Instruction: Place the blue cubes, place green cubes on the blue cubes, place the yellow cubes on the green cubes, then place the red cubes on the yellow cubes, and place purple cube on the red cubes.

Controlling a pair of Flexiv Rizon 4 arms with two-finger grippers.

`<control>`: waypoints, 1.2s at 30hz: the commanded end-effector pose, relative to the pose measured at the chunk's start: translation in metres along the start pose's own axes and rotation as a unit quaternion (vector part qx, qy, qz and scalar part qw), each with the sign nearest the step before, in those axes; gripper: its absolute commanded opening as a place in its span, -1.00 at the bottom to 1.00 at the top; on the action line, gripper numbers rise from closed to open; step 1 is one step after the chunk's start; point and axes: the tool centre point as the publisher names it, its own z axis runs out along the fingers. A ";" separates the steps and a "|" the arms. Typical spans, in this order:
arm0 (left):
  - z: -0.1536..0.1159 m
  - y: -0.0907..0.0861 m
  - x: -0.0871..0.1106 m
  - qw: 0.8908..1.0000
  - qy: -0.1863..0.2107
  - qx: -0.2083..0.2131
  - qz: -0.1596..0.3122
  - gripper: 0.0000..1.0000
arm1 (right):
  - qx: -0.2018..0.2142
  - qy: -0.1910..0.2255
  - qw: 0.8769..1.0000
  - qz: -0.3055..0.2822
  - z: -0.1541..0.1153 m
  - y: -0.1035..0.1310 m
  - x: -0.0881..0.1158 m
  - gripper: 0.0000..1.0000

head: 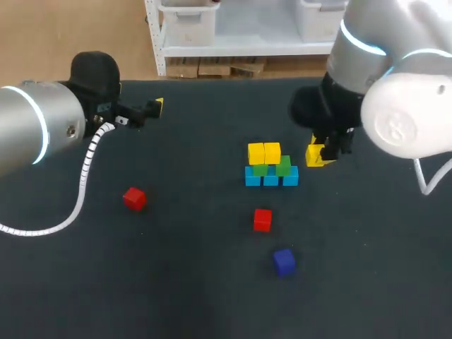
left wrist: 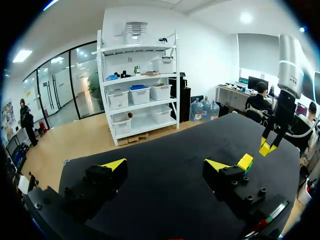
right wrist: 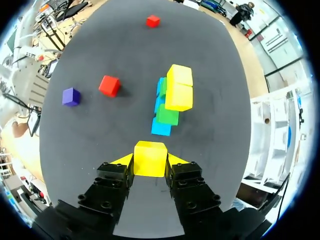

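Right gripper (right wrist: 149, 161) is clamped on a yellow cube (right wrist: 150, 150), right of centre in the head view, just beside the stack (head: 271, 176). This looks like the yellow layer: next, lift it onto the exposed green cube (head: 284, 167). Left gripper (head: 154, 108) sits upper left, fingers apart, empty.

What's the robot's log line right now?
right gripper: shut on small yellow cube | left gripper: open, empty | cube stack: blue, green, yellow layers

You are viewing a black table (head: 176, 296). At centre frame, light blue cubes (head: 270, 178), green cubes (head: 283, 167) and yellow cubes (head: 264, 152) are showing. A separate yellow cube (head: 314, 159) is showing right of them. Red cubes (head: 262, 219) and a purple cube (head: 284, 260) are showing lower down.
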 end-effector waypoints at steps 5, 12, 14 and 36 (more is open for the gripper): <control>0.000 -0.002 0.002 1.000 -0.004 -0.005 -0.001 1.00 | -0.015 0.006 1.000 0.004 0.003 -0.011 -0.018 -1.00; 0.000 -0.002 0.002 1.000 -0.004 -0.005 -0.001 1.00 | -0.024 0.005 1.000 0.010 0.008 -0.022 -0.030 -1.00; 0.000 -0.002 0.002 1.000 -0.004 -0.005 -0.001 1.00 | -0.029 0.005 0.999 0.013 0.010 -0.024 -0.031 -1.00; 0.000 -0.002 0.002 1.000 -0.004 -0.005 -0.001 1.00 | -0.055 0.024 0.997 0.038 0.030 -0.028 -0.031 -1.00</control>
